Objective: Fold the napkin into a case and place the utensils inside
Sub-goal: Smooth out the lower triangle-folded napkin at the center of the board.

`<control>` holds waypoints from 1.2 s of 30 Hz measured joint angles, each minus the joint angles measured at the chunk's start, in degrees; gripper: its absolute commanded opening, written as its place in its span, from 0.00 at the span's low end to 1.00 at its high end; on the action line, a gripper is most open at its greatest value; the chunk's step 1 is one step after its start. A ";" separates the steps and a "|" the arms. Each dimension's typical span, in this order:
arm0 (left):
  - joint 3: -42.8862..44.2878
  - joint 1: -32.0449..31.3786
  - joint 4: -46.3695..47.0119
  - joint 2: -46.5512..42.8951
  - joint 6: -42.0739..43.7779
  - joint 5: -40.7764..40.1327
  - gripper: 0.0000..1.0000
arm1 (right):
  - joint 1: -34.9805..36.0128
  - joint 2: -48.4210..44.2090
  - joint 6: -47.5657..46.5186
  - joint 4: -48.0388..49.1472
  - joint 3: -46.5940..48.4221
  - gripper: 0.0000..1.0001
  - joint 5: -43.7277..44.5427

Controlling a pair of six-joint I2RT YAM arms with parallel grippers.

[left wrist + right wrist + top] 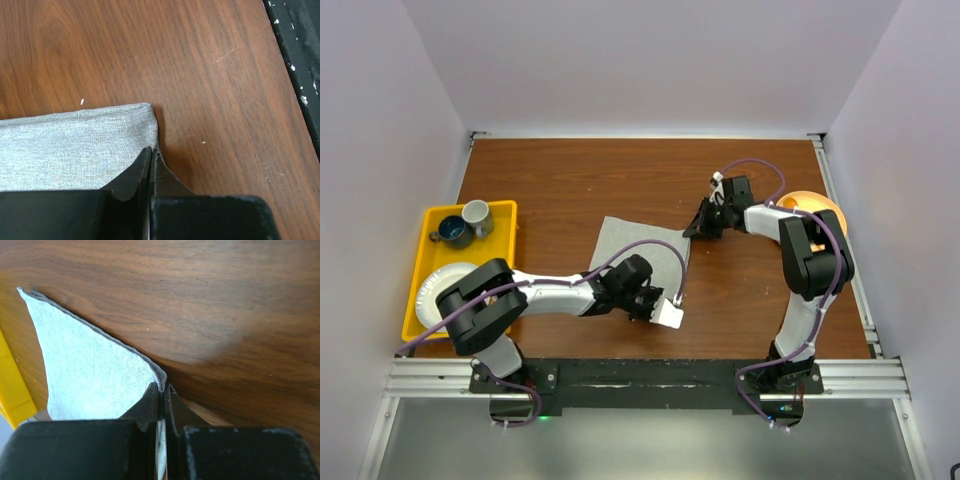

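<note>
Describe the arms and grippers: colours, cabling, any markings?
Both match. The left arm and right arm have black joint housings joined by white links. A purple cable loops loosely along each. The left gripper and right gripper are matte black, with wedge-shaped fingers tapering to a point. A white block sits at the left wrist. No legible markings, no sleeves.

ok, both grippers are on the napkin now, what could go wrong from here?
1. The left gripper and right gripper pinch the napkin only at its very corners, so the thin cloth may slip out when pulled.
2. The left arm's purple cable loops over the napkin and could drag it during the fold.
</note>
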 measured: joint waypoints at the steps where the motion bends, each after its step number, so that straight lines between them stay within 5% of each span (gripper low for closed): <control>1: 0.07 0.00 -0.17 0.00 0.00 0.00 0.00 | 0.02 0.00 -0.59 0.28 0.00 0.00 -0.28; 12: 2.91 -1.11 -1.75 1.11 -5.09 -1.38 0.00 | 0.31 0.11 -7.48 5.60 -1.57 0.00 -1.77; 13: 3.21 -1.64 -1.79 1.53 -5.53 -1.90 0.05 | 0.31 0.13 -8.20 5.60 -1.57 0.00 -1.81; 14: 3.39 -2.03 -1.97 1.88 -5.81 -2.32 0.21 | 0.31 0.17 -8.68 5.60 -1.57 0.03 -1.81; 15: 3.67 -2.51 -2.45 2.36 -6.01 -2.93 0.29 | 0.31 0.35 -9.22 5.29 -1.51 0.21 -1.99; 19: 5.25 -3.30 -4.90 3.06 -8.28 -2.89 0.52 | 0.33 1.03 -10.38 3.76 0.42 0.51 -3.28; 26: 7.87 0.72 -13.27 -4.42 -17.77 2.71 1.00 | 0.00 0.59 -15.15 -8.11 9.84 0.94 -3.19; 31: 10.05 12.15 -15.65 -15.17 -24.85 7.39 1.00 | -0.35 -3.28 -20.50 -18.21 15.87 0.98 -3.58; 36: 9.99 22.73 -15.15 -21.66 -35.41 10.19 1.00 | -0.07 -11.65 -15.08 -16.17 13.94 0.98 -10.05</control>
